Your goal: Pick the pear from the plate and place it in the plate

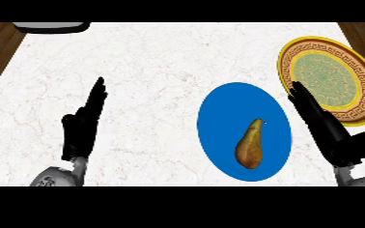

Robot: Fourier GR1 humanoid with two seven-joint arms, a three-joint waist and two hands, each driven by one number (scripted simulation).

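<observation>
Pear (250, 145) is seen lying on its side on the blue plate (221, 111), in that plate's lower right part. Narrow stem end is turned up and slightly right; broad brown base is turned toward the view's lower edge. Nothing is touching the pear.

Blue plate is set on the white marbled counter (164, 67), right of centre. Its right rim is found just beside the gold patterned plate (321, 77), which is placed at the counter's far right and is partly cut by the view's edge. A green centre and an orange key-pattern band are noted on the gold plate.

Right hand (317, 118) is seen between the two plates' rims, right of the pear and apart from it. Its fingers are held straight and together, pointing up and left, and lie over the gold plate's lower left rim. Nothing is held.

Left hand (84, 123) is seen well apart, at the counter's left, fingers straight and pointing up, nothing held; it is at rest.

A light grey object (50, 26) is partly visible at the upper left corner; what it is cannot be told. Brown wood (7, 41) is visible past the counter's upper corners.
</observation>
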